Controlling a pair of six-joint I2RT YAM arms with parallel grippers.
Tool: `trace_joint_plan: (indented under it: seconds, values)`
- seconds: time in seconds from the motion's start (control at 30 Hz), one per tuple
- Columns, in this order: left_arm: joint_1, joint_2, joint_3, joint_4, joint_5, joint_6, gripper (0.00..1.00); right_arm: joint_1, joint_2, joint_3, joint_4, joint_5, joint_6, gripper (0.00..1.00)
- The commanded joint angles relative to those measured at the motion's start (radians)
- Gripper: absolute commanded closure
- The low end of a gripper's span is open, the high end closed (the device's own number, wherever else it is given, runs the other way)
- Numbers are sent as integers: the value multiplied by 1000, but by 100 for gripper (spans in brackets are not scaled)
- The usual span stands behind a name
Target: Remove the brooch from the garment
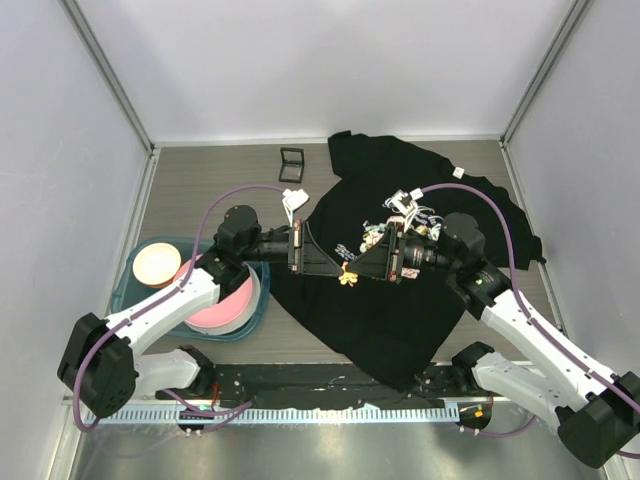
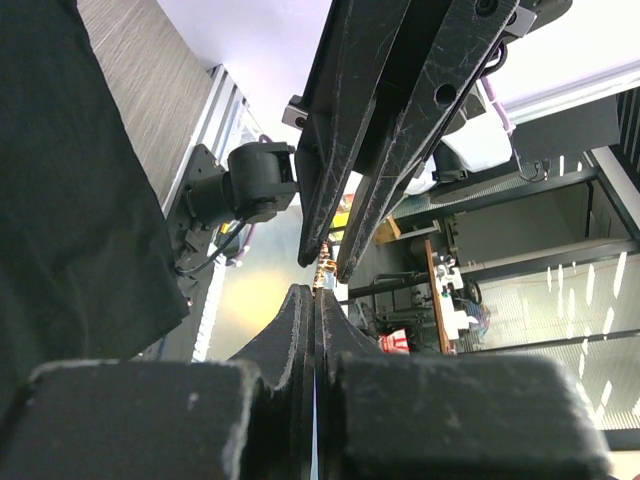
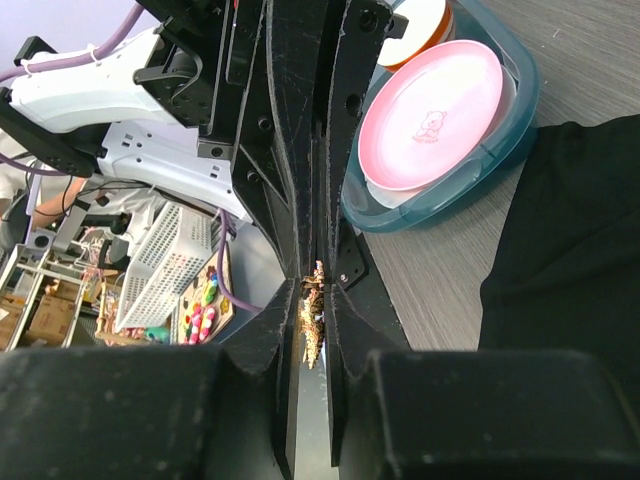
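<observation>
The black garment (image 1: 400, 310) lies flat on the table; its printed chest (image 1: 405, 212) is partly hidden by my right wrist. The small gold brooch (image 1: 347, 277) hangs in the air above the shirt, between both grippers. My left gripper (image 1: 338, 266) and right gripper (image 1: 357, 266) meet tip to tip. In the right wrist view the right gripper (image 3: 315, 290) is shut on the brooch (image 3: 314, 325). In the left wrist view the left gripper (image 2: 315, 292) is shut, its tips at the brooch's end (image 2: 323, 270). The garment also shows there (image 2: 60, 200).
A teal tub (image 1: 125, 285) at the left holds a pink plate (image 1: 228, 305) and an orange bowl (image 1: 155, 263). A small black square frame (image 1: 292, 165) lies at the back. White walls enclose the table; a rail (image 1: 320, 412) runs along the near edge.
</observation>
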Motion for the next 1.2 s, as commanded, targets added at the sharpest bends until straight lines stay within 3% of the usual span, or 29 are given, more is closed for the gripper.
trace_joint_plan:
  seconds: [0.0,0.17,0.43,0.8,1.17]
  values:
    - [12,-4,36,-4,29,19,100,-1,-17,30,7,-20,-33,85]
    - [12,-7,31,29,35,-18,100,1,-23,27,9,-12,-39,86]
    - [12,2,5,229,32,-174,100,19,-30,24,-14,32,-91,91]
    - [12,-4,10,230,26,-187,100,33,-37,10,-34,68,-122,95]
    - [12,-36,-27,201,-108,-243,100,251,-29,-22,32,409,-94,89]
